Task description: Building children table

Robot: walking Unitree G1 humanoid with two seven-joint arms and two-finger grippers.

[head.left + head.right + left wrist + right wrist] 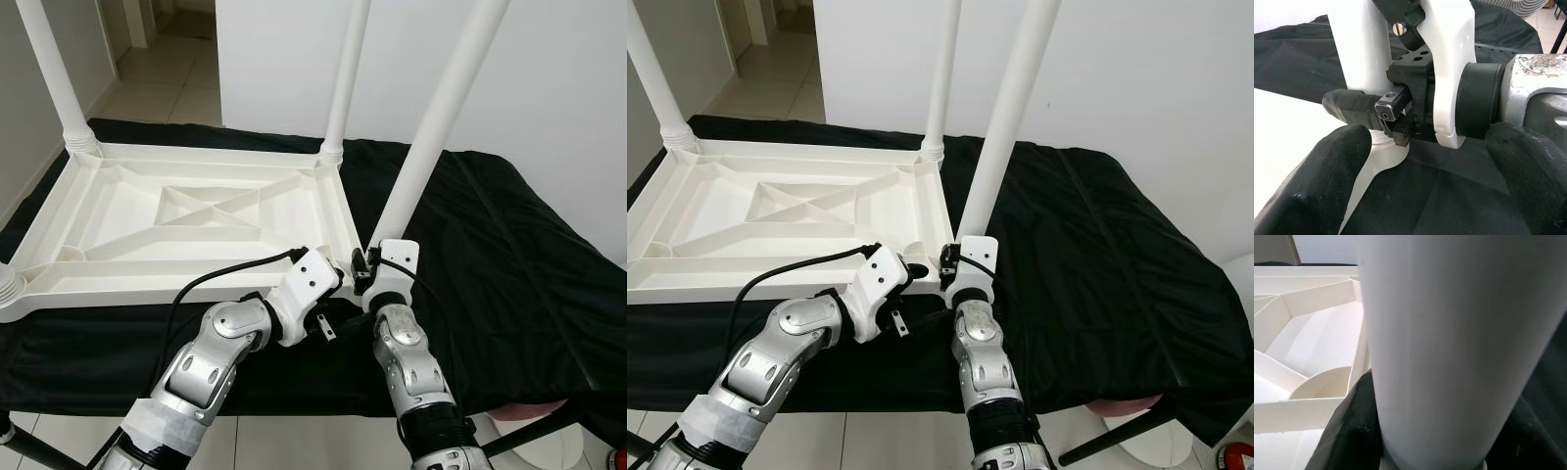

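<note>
White plastic tabletop (186, 220) lies upside down on the black-draped counter (509, 264), two legs already standing in its far corners. At the near right corner, the right hand (364, 264) pinches the base of a leaning leg (436, 127).

Left wrist view: the left hand (1425, 171), fingers spread, sits just beside that grip.

Right wrist view: two black fingers grip the leg.
</note>
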